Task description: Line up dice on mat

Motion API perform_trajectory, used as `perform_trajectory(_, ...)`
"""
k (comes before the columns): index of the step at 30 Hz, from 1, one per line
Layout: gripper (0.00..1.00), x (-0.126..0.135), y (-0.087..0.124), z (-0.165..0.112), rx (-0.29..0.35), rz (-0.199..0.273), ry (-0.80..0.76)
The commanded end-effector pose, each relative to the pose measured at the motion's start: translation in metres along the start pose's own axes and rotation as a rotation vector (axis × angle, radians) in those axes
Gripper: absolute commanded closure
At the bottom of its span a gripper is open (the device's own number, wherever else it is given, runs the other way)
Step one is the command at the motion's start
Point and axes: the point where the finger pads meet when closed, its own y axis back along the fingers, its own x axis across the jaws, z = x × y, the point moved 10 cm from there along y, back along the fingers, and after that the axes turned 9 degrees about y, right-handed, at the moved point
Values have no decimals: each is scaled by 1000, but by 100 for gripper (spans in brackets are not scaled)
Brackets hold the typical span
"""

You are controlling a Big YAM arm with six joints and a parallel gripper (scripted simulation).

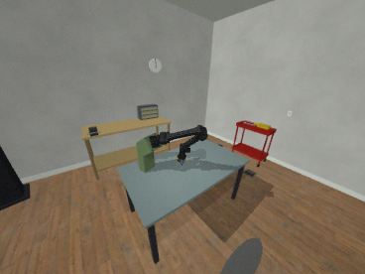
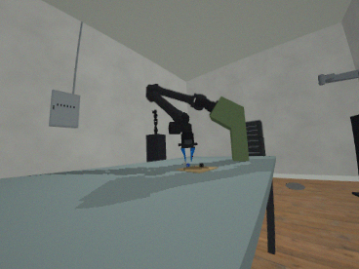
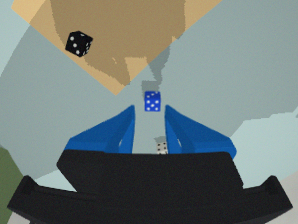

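Tan mat (image 3: 127, 10) lay flat on the table. Black die (image 3: 79, 43) sat on the mat near its edge. Blue die (image 3: 152, 102) sat off the mat, just beside its corner. Pale die (image 3: 160, 145) lay farther off, partly hidden.
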Motion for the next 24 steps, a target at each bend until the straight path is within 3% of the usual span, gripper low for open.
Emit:
perform_trajectory(1,70,-5,-5,-3,5,-8,-12)
perform_trajectory(24,70,-7,-4,-5,7,3,-4)
